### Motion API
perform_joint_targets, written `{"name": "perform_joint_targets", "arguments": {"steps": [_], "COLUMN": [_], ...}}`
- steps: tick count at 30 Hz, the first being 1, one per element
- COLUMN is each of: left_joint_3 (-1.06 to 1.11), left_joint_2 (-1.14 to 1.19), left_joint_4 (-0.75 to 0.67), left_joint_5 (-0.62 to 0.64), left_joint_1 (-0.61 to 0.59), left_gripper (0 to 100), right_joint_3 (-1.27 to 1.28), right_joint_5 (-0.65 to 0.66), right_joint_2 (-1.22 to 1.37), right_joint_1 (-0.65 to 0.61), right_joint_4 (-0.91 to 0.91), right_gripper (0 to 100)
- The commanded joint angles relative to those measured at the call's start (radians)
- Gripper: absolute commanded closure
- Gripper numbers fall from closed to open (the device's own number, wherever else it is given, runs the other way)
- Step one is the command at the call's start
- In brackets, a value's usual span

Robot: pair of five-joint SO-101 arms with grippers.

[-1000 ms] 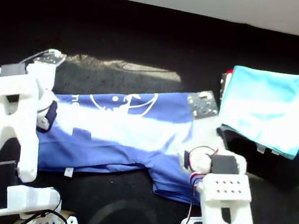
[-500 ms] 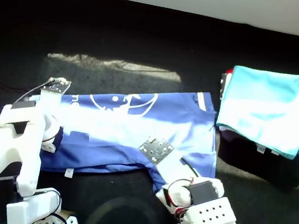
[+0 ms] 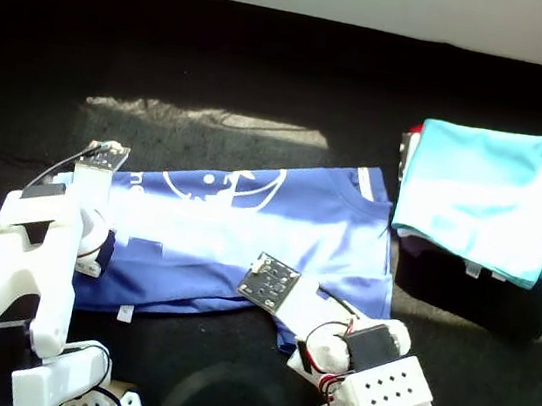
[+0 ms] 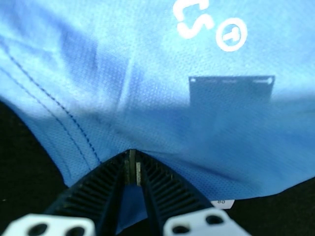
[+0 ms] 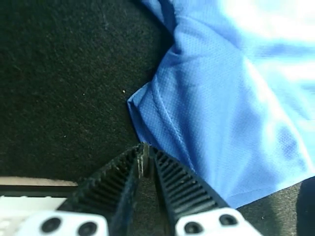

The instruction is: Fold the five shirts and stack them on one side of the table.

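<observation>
Camera set: one fixed high unit, two wrist-mounted units.
High view: looks down from the arms' side across the desk (image 3: 269, 72) toward the far wall, with both arms at its near edge. Left wrist view: looks along the left tool (image 4: 132, 164), close over the blue shirt (image 4: 197, 123). Right wrist view: looks along the right tool (image 5: 143, 155), close at that shirt's corner. Shared by all three: the blue shirt.

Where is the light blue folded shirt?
In the high view, the light blue folded shirt lies on top of the pile at the right side of the table, just right of the spread-out blue shirt.
</observation>
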Motion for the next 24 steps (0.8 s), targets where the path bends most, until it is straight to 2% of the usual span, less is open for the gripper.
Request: {"name": "perform_joint_targets", "arguments": {"steps": [1, 3, 5, 10, 14, 18, 24], "left_joint_3": [0.007, 0.007, 0.007, 0.007, 0.007, 0.007, 0.007], "left_joint_2": [0.004, 0.004, 0.004, 0.004, 0.004, 0.004, 0.004], "left_joint_4": [-0.026, -0.026, -0.026, -0.026, -0.026, -0.026, -0.026], "left_joint_5": [0.002, 0.002, 0.002, 0.002, 0.002, 0.002, 0.002], "left_joint_1": [-0.007, -0.007, -0.007, -0.007, -0.007, -0.007, -0.007], "left_gripper": [99, 99, 99, 99, 99, 99, 99], "right_joint_3": [-0.030, -0.005, 0.002, 0.007, 0.007, 0.008, 0.108], "right_joint_5": [0.005, 0.005, 0.003, 0.000, 0.008, 0.008, 0.008], "right_joint_2": [-0.002, -0.004, -0.007, -0.002, -0.002, -0.004, -0.002], "right_joint_1": [0.022, 0.019, 0.024, 0.156, 0.174, 0.110, -0.021], "right_joint_4": [0.008, -0.001, -0.042, -0.173, -0.093, -0.039, -0.082], "right_gripper": [89.9, 85.5, 85.4, 85.4, 85.1, 85.0, 85.0]}}
